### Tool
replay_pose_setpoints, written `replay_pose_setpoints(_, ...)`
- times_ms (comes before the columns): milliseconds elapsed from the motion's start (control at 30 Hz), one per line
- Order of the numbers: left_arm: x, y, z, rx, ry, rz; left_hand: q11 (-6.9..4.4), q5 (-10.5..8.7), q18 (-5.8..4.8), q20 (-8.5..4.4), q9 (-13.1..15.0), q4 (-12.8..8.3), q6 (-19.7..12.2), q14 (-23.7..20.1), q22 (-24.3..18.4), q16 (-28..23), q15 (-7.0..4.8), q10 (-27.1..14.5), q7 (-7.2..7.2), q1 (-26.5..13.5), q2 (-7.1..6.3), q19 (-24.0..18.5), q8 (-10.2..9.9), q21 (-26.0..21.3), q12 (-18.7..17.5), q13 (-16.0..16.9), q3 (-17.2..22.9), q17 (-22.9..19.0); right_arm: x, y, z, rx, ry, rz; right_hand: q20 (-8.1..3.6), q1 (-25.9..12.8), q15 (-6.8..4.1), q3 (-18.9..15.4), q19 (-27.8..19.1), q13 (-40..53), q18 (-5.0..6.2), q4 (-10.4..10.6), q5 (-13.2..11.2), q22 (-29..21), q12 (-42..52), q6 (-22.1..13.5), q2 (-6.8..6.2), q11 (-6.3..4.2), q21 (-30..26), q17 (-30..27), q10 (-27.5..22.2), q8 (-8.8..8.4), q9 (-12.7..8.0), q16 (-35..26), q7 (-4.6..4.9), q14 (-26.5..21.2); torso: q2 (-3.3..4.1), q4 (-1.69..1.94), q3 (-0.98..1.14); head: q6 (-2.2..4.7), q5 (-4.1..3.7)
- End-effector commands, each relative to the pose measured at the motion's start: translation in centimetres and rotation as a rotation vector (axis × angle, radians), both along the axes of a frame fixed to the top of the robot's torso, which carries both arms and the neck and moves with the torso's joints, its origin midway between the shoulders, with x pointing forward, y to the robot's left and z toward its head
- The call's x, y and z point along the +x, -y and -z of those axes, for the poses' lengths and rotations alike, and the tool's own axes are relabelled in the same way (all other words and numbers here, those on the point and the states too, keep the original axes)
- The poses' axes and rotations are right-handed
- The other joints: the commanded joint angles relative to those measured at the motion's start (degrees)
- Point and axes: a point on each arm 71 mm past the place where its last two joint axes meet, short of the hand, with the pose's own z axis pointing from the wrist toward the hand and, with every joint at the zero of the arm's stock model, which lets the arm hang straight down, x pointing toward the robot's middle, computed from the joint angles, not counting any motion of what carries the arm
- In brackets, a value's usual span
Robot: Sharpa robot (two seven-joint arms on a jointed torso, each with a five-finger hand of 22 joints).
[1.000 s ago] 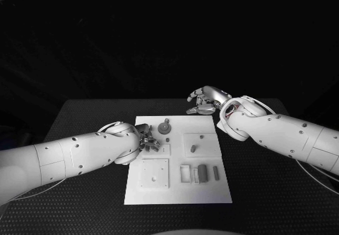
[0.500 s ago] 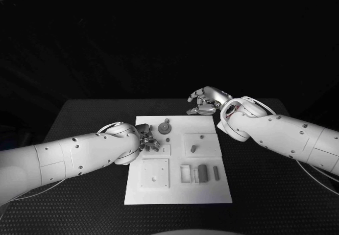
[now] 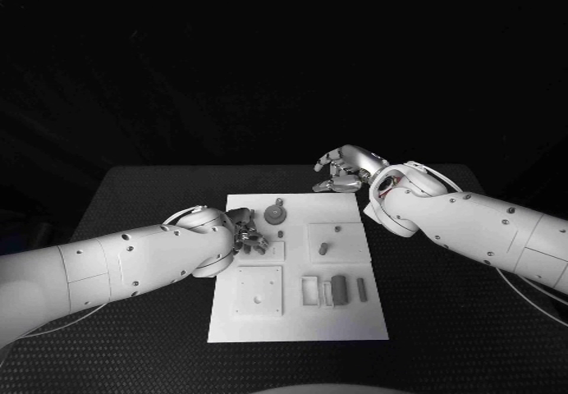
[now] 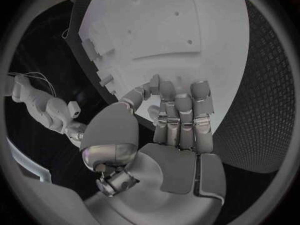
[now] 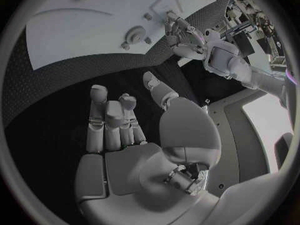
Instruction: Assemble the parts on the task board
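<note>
Below left hand [image 3: 245,235], task board [image 3: 296,320], right hand [image 3: 345,170] beyond

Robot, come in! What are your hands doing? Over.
Left hand on task board, fingers curled. Right hand hovering past board's far edge, holding nothing. Nothing in the way.

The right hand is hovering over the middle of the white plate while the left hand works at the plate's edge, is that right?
Not quite. The right hand hangs over the black table beyond the far edge of the white plate, not over its middle, as the head view shows. The left hand is indeed at the plate's edge.
</note>
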Motion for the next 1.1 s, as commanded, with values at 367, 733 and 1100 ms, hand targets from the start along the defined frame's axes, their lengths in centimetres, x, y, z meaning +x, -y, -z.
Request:
replay_pose_setpoints(367,-0.45,0.07,0.52,0.015,0.003,0.019,-0.32,0.23,1.59,-1.58,-0.09,-4.98,1.22,1.14,1.16,0.32,-1.67,0.08,-0.03,1.27,0.59,1.11,0.16,0.39,0.24,-0.07,5.55,-0.12,-0.06,-0.10,0.07,-0.003,-0.006,-0.013,-0.38,-0.62,-0.03,-0.03,-0.01,-0.10,1.72,0.47,-0.09,0.87,0.22,0.01,-0.10,-0.05,-0.33,-0.07,-0.37,0.14,-0.10,-0.30,0.33,-0.50,-0.01,0.02,-0.02,-0.01,-0.08)
replay_pose_setpoints(733,-0.74,-0.32,0.51,0.017,-0.005,0.018,-0.38,0.37,1.60,-1.63,-0.14,-4.91,1.36,1.24,1.15,0.40,-1.73,0.20,-0.09,1.31,0.44,1.21,0.18,0.46,0.31,-0.08,5.60,-0.16,-0.06,-0.02,0.10,-0.004,-0.006,-0.011,-0.37,-0.68,-0.03,-0.03,-0.01,-0.13,1.72,0.52,-0.09,0.87,0.24,-0.02,-0.10,-0.04,-0.35,-0.08,-0.39,0.13,-0.11,-0.31,0.34,-0.51,-0.01,0.05,-0.04,-0.08,-0.15)
replay_pose_setpoints(1100,-1.01,-0.64,0.69,0.039,-0.039,0.031,-0.39,0.46,1.60,-1.64,-0.17,-4.87,1.40,1.26,1.15,0.43,-1.74,0.22,-0.10,1.31,0.41,1.23,0.18,0.48,0.33,-0.09,5.62,-0.18,-0.07,-0.02,0.14,-0.004,-0.007,-0.012,-0.37,-0.73,-0.02,-0.03,-0.01,-0.16,1.72,0.55,-0.09,0.87,0.27,-0.04,-0.11,-0.04,-0.35,-0.08,-0.40,0.12,-0.11,-0.31,0.34,-0.51,0.02,-0.02,-0.01,-0.12,-0.15)
